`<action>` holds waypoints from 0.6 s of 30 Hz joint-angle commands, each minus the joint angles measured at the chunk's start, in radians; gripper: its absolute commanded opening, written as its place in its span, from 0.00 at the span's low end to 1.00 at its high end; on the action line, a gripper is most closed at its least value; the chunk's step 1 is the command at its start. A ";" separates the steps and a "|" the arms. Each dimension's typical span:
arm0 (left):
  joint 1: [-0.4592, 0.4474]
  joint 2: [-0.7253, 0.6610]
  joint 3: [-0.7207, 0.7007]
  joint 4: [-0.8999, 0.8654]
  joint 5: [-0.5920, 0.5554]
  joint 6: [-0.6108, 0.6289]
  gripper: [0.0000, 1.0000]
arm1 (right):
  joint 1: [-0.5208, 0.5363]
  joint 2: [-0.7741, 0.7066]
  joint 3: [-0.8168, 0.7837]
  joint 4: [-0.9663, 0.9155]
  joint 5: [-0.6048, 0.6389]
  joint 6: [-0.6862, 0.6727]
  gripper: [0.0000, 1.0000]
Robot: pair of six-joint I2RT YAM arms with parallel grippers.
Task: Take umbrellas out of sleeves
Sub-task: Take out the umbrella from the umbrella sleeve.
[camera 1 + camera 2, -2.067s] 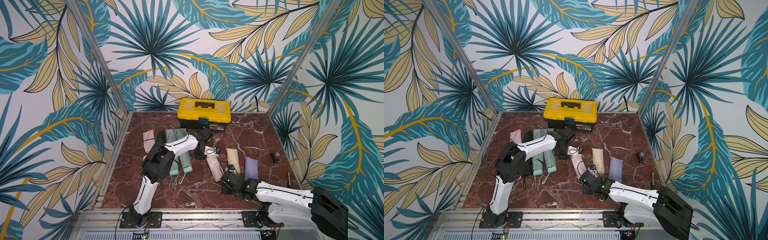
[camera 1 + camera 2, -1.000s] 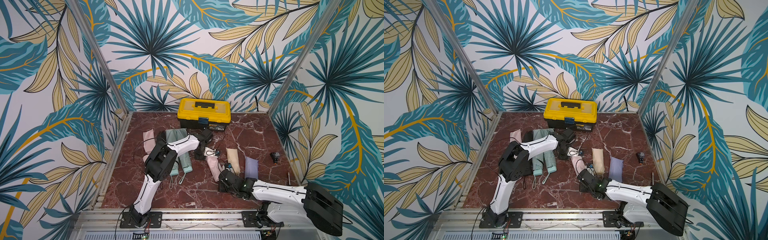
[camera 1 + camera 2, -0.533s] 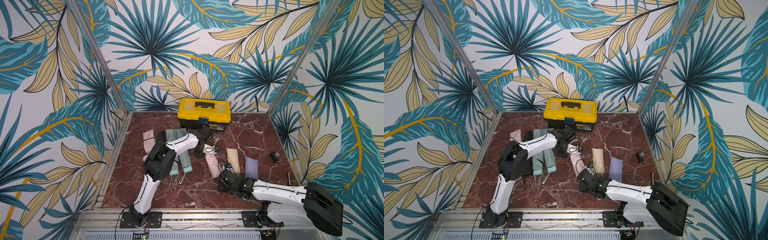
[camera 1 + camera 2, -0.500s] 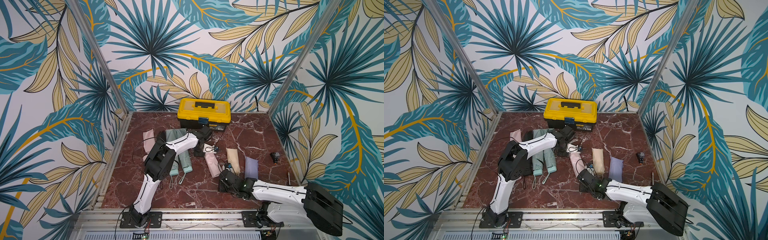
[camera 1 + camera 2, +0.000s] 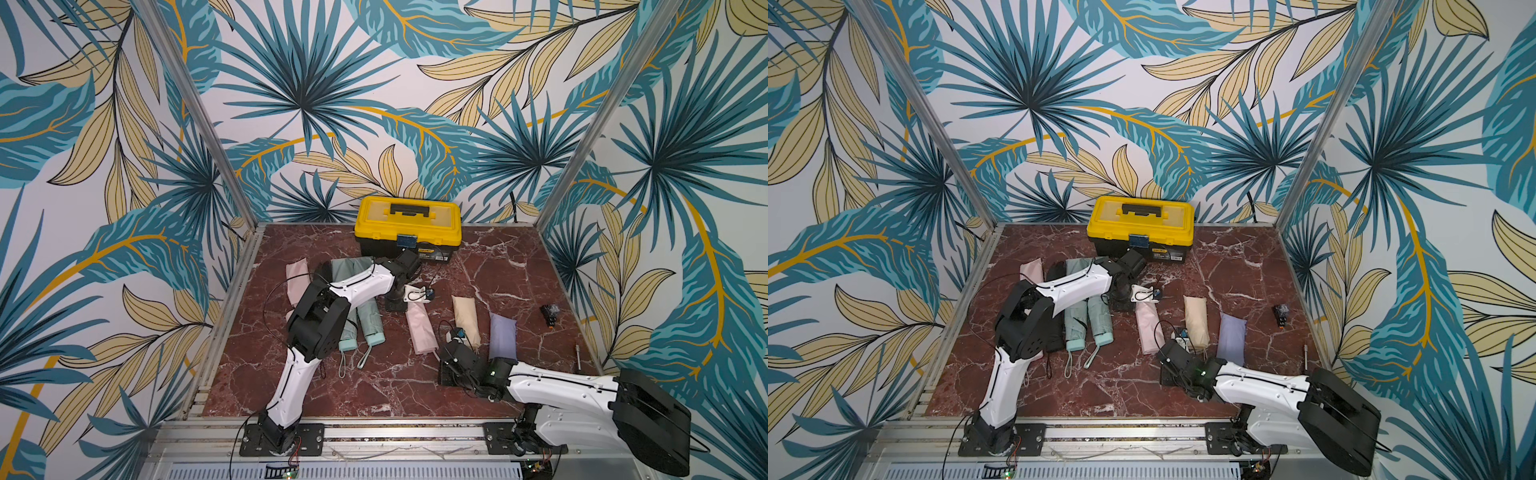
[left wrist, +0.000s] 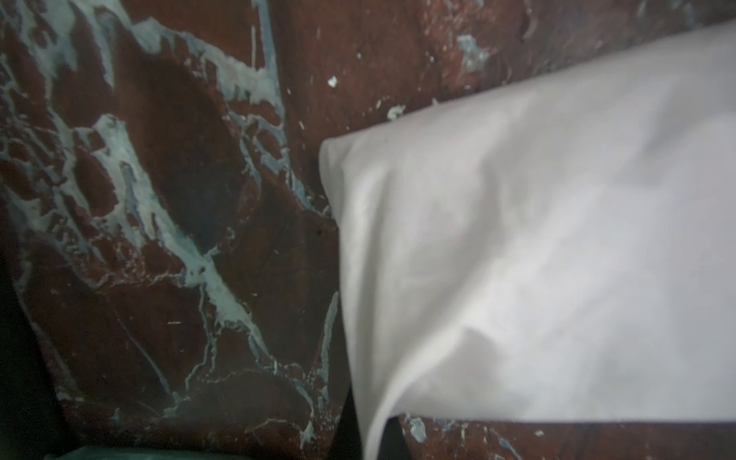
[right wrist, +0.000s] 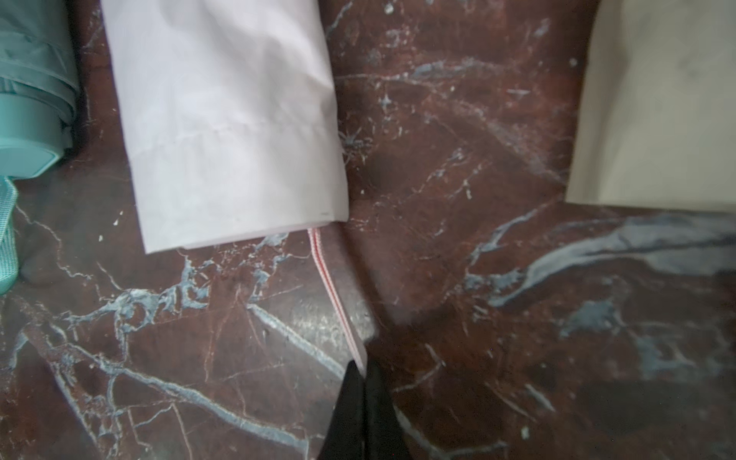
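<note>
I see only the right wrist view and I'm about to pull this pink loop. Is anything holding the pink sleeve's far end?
Observer: Yes, the left gripper is at the pink sleeve's far end, jaws shut, apparently pinching the fabric.
Operator: What lies past the beige sleeve?
Observer: A lilac sleeve lies beside the beige sleeve, on its side away from the pink one.
Operator: And behind everything?
Observer: A closed yellow toolbox, farther back than every sleeve.

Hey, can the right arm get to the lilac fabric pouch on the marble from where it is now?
Probably yes: the lilac fabric pouch lies uncovered close beside that arm. But the right gripper is shut on the pink woven wrist strap, so it must let go first.
</note>
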 commanded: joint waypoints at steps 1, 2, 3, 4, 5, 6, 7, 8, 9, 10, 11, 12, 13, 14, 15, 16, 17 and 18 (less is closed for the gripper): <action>0.012 -0.033 0.034 0.001 -0.022 -0.023 0.00 | 0.007 -0.002 -0.052 -0.153 -0.027 0.015 0.00; 0.013 -0.033 0.034 0.001 -0.027 -0.026 0.00 | 0.007 -0.006 -0.051 -0.161 -0.027 0.015 0.00; 0.014 -0.034 0.037 0.001 -0.032 -0.029 0.00 | 0.007 -0.011 -0.051 -0.167 -0.027 0.014 0.00; 0.015 -0.034 0.038 0.001 -0.035 -0.033 0.00 | 0.007 -0.017 -0.051 -0.171 -0.031 0.014 0.00; 0.017 -0.037 0.039 0.001 -0.035 -0.034 0.00 | 0.007 -0.021 -0.052 -0.176 -0.031 0.015 0.00; 0.019 -0.038 0.037 0.001 -0.031 -0.033 0.00 | 0.006 -0.027 -0.055 -0.179 -0.034 0.015 0.00; 0.019 -0.041 0.037 0.001 -0.027 -0.033 0.00 | 0.007 -0.031 -0.055 -0.183 -0.033 0.016 0.00; 0.019 -0.043 0.034 0.001 -0.024 -0.034 0.00 | 0.008 -0.034 -0.055 -0.188 -0.033 0.015 0.00; 0.019 -0.045 0.035 0.001 -0.024 -0.034 0.00 | 0.007 -0.035 -0.056 -0.193 -0.031 0.016 0.00; 0.020 -0.046 0.035 0.001 -0.026 -0.034 0.00 | 0.007 -0.035 -0.056 -0.195 -0.031 0.016 0.00; 0.019 -0.045 0.035 0.001 -0.026 -0.034 0.00 | 0.007 -0.038 -0.056 -0.199 -0.031 0.016 0.00; 0.019 -0.046 0.032 0.001 -0.027 -0.034 0.00 | 0.007 -0.038 -0.056 -0.200 -0.031 0.016 0.00; 0.019 -0.048 0.032 0.001 -0.027 -0.034 0.00 | 0.007 -0.039 -0.056 -0.201 -0.032 0.017 0.00; 0.019 -0.048 0.032 0.001 -0.029 -0.032 0.00 | 0.008 -0.041 -0.056 -0.202 -0.033 0.019 0.00; 0.021 -0.051 0.029 0.001 -0.033 -0.030 0.00 | 0.007 -0.042 -0.056 -0.201 -0.034 0.021 0.00; 0.022 -0.052 0.028 0.001 -0.035 -0.030 0.00 | 0.007 -0.041 -0.057 -0.201 -0.035 0.022 0.00; 0.024 -0.054 0.029 0.001 -0.035 -0.031 0.00 | 0.007 -0.043 -0.059 -0.201 -0.037 0.022 0.00; 0.026 -0.053 0.030 0.001 -0.035 -0.036 0.00 | 0.007 -0.044 -0.060 -0.201 -0.038 0.023 0.00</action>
